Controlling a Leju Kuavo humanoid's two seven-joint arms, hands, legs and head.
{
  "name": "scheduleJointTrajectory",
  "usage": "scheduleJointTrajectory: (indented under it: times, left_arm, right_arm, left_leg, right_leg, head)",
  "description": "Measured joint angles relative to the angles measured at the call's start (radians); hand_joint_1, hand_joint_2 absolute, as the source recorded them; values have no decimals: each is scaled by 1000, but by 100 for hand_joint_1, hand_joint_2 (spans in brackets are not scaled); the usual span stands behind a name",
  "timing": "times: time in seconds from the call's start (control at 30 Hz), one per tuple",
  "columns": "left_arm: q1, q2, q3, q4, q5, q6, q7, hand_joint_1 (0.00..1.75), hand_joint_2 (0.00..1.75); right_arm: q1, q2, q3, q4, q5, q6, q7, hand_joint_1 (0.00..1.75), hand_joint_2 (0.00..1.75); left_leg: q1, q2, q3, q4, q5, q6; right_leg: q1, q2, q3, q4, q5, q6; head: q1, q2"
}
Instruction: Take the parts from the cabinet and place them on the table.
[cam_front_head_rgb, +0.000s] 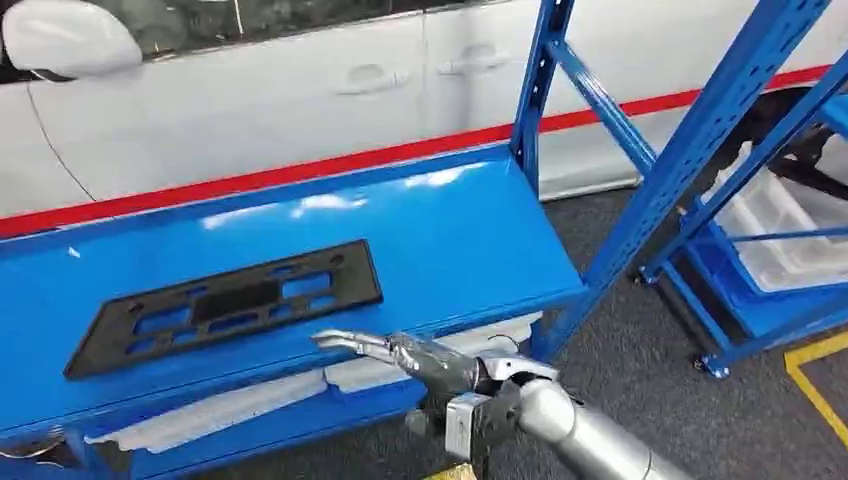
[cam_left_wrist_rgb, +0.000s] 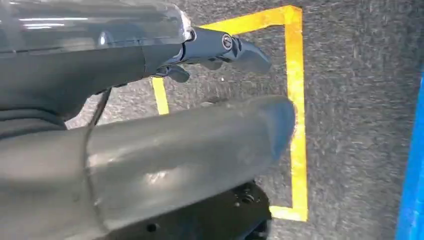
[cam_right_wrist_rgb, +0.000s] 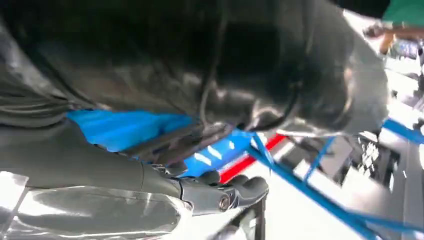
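Black plastic part (cam_front_head_rgb: 228, 303) lies flat on the blue shelf (cam_front_head_rgb: 470, 235). Right hand (cam_front_head_rgb: 400, 355) reaches to its near edge, fingers extended, grasping nothing. Left hand (cam_left_wrist_rgb: 150, 135) hangs over floor; it is open and empty.

Black flat rectangular part (cam_front_head_rgb: 225, 305) with slotted cut-outs, lying flat on the blue cabinet shelf (cam_front_head_rgb: 470, 240), long side across; just beyond and left of the right hand's (cam_front_head_rgb: 420, 362) fingertips.

Car workshop: blue racking (cam_front_head_rgb: 700, 130), white car (cam_front_head_rgb: 300, 90).

Matt black plastic part (cam_front_head_rgb: 228, 303), glossy shelf (cam_front_head_rgb: 470, 235)
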Motion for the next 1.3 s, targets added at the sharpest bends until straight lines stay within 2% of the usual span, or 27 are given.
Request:
scheduleJointTrajectory:
  times: [0.03, 0.07, 0.1, 0.2, 0.23, 0.33, 0.4, 0.43, 0.5, 0.53, 0.57, 0.6, 0.63, 0.7, 0.73, 0.83, 0.87, 0.9, 0.93, 1.03, 1.07, 1.1, 1.13, 1.2, 1.23, 1.27, 1.3]
  left_arm:
    - [2, 0, 0, 0, 0, 0, 0, 0, 0]
    - [6, 0, 0, 0, -1, -1, 0, 0, 0]
    - [8, 1, -1, 0, -1, -1, 0, 0, 0]
    - [11, 4, -1, 0, -1, -3, -10, 0, 0]
    - [11, 5, -1, 0, -1, -4, -11, 0, 0]
    - [11, 6, -1, 0, -1, -5, -14, 0, 0]
    - [11, 7, -1, 0, 0, -6, -16, 0, 0]
    - [9, 7, -1, 0, 0, -6, -16, 0, 0]
    - [7, 10, -1, 0, 0, -6, -16, 0, 0]
    - [8, 10, -1, 0, 0, -6, -16, 0, 0]
    - [8, 11, -1, 0, 0, -6, -15, 0, 0]
    - [8, 12, -1, 0, 0, -6, -15, 0, 0]
    - [8, 13, -1, 0, -1, -6, -15, 0, 0]
    - [6, 13, -1, 0, -1, -7, -15, 0, 0]
    - [6, 13, -1, 0, -1, -9, -15, 0, 0]
    - [7, 12, -1, 1, -2, -9, -15, 0, 0]
    - [6, 12, -1, 1, -2, -9, -15, 0, 0]
    - [5, 15, -1, 1, -2, -9, -15, 0, 0]
    - [5, 15, -1, 1, -2, -9, -16, 0, 0]
    - [6, 16, -1, 1, -2, -10, -15, 0, 0]
    - [7, 18, -1, 1, -2, -10, -15, 0, 0]
    - [9, 19, -1, 1, -2, -10, -15, 0, 0]
    - [9, 20, -1, 1, -3, -10, -15, 0, 0]
    - [7, 22, -1, 1, -3, -10, -16, 0, 0]
    - [6, 23, -1, 1, -3, -10, -18, 0, 0]
    - [1, 23, -1, 1, -4, -11, -18, 0, 0]
    - [-1, 23, -1, 1, -5, -11, -19, 0, 0]
  right_arm:
    - [-1, 0, 8, 5, 0, 0, 0, 0, 0]
    - [-4, 0, 19, 11, 0, 0, 1, 0, 0]
    - [-6, 0, 26, 16, -4, 0, 1, 0, 0]
    - [-14, 0, 37, 26, -30, -2, -8, 0, 0]
    - [-18, 0, 40, 28, -34, -3, -11, 0, 0]
    - [-21, 0, 46, 29, -42, -3, -12, 0, 0]
    - [-24, 0, 50, 28, -46, -4, -12, 0, 0]
    - [-27, 0, 51, 28, -47, -4, -12, 0, 0]
    - [-29, 0, 53, 29, -48, -4, -12, 0, 0]
    - [-28, 0, 56, 30, -49, -4, -12, 0, 0]
    - [-28, 0, 58, 31, -49, -4, -11, 0, 0]
    - [-28, 0, 60, 33, -49, -4, -11, 0, 0]
    - [-29, 0, 62, 34, -49, -4, -11, 0, 0]
    - [-37, 0, 66, 34, -48, -4, -11, 0, 0]
    - [-44, 0, 68, 34, -47, -5, -11, 0, 0]
    - [-51, 0, 71, 34, -46, -5, -10, 0, 0]
    - [-52, 0, 71, 34, -46, -5, -10, 0, 0]
    - [-54, 2, 71, 34, -46, -6, -11, 0, 0]
    - [-56, 3, 71, 34, -46, -7, -10, 0, 0]
    - [-57, 5, 74, 36, -46, -8, -10, 0, 0]
    - [-57, 5, 76, 38, -44, -9, -10, 0, 0]
    - [-57, 5, 78, 39, -44, -10, -10, 0, 0]
    - [-57, 5, 79, 40, -44, -11, -10, 0, 0]
    - [-57, 7, 82, 40, -43, -13, -10, 0, 0]
    - [-59, 8, 84, 40, -43, -14, -10, 0, 0]
    - [-62, 8, 85, 40, -43, -16, -10, 0, 0]
    - [-65, 8, 87, 40, -42, -16, -10, 0, 0]
  left_leg:
    - [0, 2, -38, 68, -17, -3]
    - [0, 3, -52, 87, -8, -5]
    - [0, 5, -40, 56, 24, -6]
    - [0, 7, 79, -197, 150, 3]
    - [-6, 7, 98, -225, 135, 6]
    - [-8, 7, 89, -223, 133, 19]
    - [0, 8, 95, -231, 138, 35]
    - [0, 8, 95, -230, 137, 41]
    - [-1, 8, 93, -230, 137, 44]
    - [-2, 8, 92, -229, 136, 45]
    - [-3, 8, 92, -228, 136, 45]
    - [-3, 7, 94, -228, 135, 45]
    - [-3, 5, 97, -228, 134, 44]
    - [-3, 2, 105, -229, 132, 40]
    - [0, 3, 104, -229, 131, 39]
    - [0, 4, 101, -231, 132, 18]
    - [-1, 4, 105, -237, 136, 11]
    - [-3, 4, 101, -232, 129, 7]
    - [-5, 5, 94, -206, 106, 5]
    - [-1, 6, -12, 28, -15, -3]
    - [-1, 6, -40, 87, -29, -6]
    - [-1, 6, -43, 90, -15, -8]
    - [-1, 7, -20, 43, 20, -7]
    - [-1, 30, 67, -130, 107, -4]
    - [-3, 80, 105, -214, 125, -2]
    - [-12, 75, 112, -228, 118, 9]
    - [-9, 65, 107, -226, 119, 17]
  right_leg:
    - [3, -10, -1, 3, -3, -2]
    - [4, -17, 0, 8, -7, -3]
    - [5, -17, 2, 12, -12, -1]
    - [6, -24, 11, 20, -25, 9]
    - [16, -24, 8, 23, -28, 15]
    - [14, -23, 4, 24, -27, 23]
    - [9, -18, 4, 36, -42, 35]
    - [8, -9, -13, 78, -71, 39]
    - [3, -5, -96, 241, -152, 48]
    - [3, -5, -140, 325, -180, 50]
    - [2, -5, -164, 362, -182, 50]
    - [2, -5, -164, 350, -156, 49]
    - [2, -5, -143, 295, -114, 46]
    - [5, -3, -57, 109, -14, 31]
    - [11, 0, -31, 44, -4, 18]
    - [19, 0, -32, 37, -6, 13]
    - [19, 1, -31, 32, -2, 8]
    - [-1, 0, -23, 13, 10, 2]
    - [3, -3, -19, 7, 12, -1]
    - [6, -11, -25, 11, 12, -6]
    - [8, -15, -26, 12, 12, -7]
    - [8, -17, -26, 15, 10, -7]
    - [8, -21, -26, 18, 6, -5]
    - [8, -32, -19, 23, -2, 1]
    - [12, -38, -15, 25, -6, 6]
    - [20, -42, -17, 32, -13, 13]
    - [23, -50, -18, 32, -13, 15]
  head:
    - [0, 0]
    - [0, 0]
    - [0, 0]
    - [0, 0]
    - [0, 0]
    - [0, 0]
    - [0, 0]
    - [1, 0]
    - [0, 0]
    - [1, 0]
    - [1, 0]
    - [0, 0]
    - [1, 0]
    - [0, 0]
    - [0, 0]
    - [1, 0]
    - [1, 0]
    - [1, 0]
    - [1, 0]
    - [0, 0]
    - [0, 0]
    - [0, 0]
    - [0, 0]
    - [0, 0]
    - [0, 0]
    - [1, 0]
    - [2, 0]
